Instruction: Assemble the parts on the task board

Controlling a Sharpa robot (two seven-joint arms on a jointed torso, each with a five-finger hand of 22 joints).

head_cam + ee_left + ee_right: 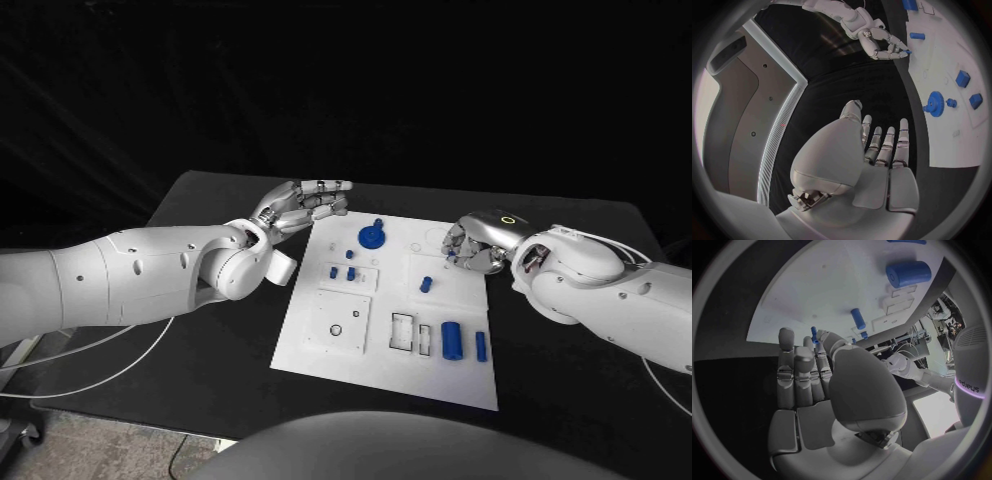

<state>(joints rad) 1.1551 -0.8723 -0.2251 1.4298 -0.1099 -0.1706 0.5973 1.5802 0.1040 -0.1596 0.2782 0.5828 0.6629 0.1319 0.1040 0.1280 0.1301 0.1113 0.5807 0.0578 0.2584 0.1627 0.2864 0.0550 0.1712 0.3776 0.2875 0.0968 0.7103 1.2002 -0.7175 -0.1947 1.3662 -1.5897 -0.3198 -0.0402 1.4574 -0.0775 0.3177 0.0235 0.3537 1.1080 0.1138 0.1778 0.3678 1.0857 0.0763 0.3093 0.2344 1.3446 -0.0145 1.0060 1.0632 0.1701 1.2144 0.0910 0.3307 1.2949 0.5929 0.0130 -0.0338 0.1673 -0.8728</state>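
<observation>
At the far right edge of the task board (325, 350): thin blue pin (814, 334), pinched at the fingertips of the right hand (473, 243), just above the white surface. Other parts on the board: blue gear (374, 237) at the far end, short blue peg (427, 284) mid-board, large blue cylinder (451, 340) lying near the front right. Left hand (306, 206) by the board's far left corner, over the black table (231, 380), fingers apart, holding nothing.

Risks, as judged:
- Shallow fingertip grip on a slim pin, so likely to twist or slip out under any sideways push.
- Target hole too small to make out; could jam at the rim if entered tilted.
- Could shift the board if pressed off-axis, with no hand bracing it.
- Could roll off among the other parts if dropped.
</observation>
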